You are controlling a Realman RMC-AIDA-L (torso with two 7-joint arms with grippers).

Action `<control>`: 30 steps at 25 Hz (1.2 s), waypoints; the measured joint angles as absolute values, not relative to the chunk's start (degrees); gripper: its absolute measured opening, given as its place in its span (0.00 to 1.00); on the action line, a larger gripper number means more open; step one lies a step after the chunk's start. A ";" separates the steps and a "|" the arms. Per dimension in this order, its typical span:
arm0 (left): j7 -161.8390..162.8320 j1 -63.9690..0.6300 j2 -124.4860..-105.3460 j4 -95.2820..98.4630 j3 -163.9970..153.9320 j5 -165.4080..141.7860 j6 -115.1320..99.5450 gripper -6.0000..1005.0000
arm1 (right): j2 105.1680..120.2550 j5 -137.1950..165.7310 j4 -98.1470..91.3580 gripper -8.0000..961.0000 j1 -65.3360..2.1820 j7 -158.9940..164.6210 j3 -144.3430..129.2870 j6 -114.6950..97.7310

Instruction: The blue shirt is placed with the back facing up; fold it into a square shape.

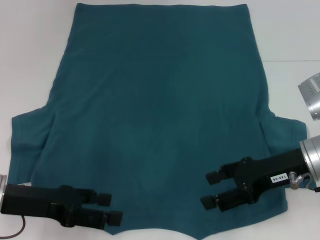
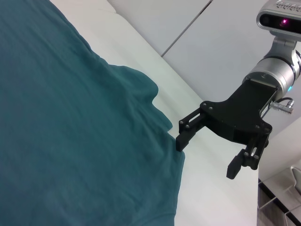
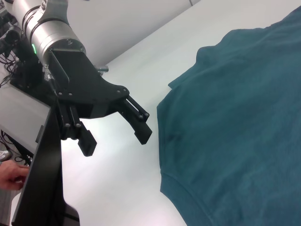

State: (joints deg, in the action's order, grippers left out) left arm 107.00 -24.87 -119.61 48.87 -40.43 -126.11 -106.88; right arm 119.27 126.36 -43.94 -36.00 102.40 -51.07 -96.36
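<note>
A: From the head view we log the blue shirt (image 1: 155,115) spread flat on the white table (image 1: 30,55), plain side up, collar end nearest the robot. The left gripper (image 1: 112,208) is over the near left shoulder area, fingers apart and holding nothing. The right gripper (image 1: 214,190) is over the near right shoulder area, likewise spread and empty.

B: We add from the left wrist view: the right gripper (image 2: 207,157) has one fingertip (image 2: 181,141) right at the shirt's edge; whether it touches, we cannot tell. The right wrist view shows the left gripper (image 3: 115,140) over bare table beside the shirt (image 3: 235,122), which the head view does not make plain.

A: A ridged metal part (image 1: 311,95) shows in the head view, at the right edge.
</note>
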 joint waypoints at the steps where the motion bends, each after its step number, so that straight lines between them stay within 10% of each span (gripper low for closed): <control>1: 107.02 -24.87 -119.61 48.87 -40.43 -126.12 -106.90 0.87 | 119.27 126.37 -43.94 0.89 -35.96 102.42 -51.07 -96.34; 21: 117.63 -26.49 -118.52 48.60 -27.38 -125.19 -102.67 0.87 | 118.09 125.08 -43.73 0.89 -36.81 116.23 -41.98 -89.67; 30: 135.05 -27.31 -115.08 44.51 -15.29 -124.75 -92.43 0.87 | 108.68 124.02 -31.10 0.89 -43.37 135.31 -38.41 -79.80</control>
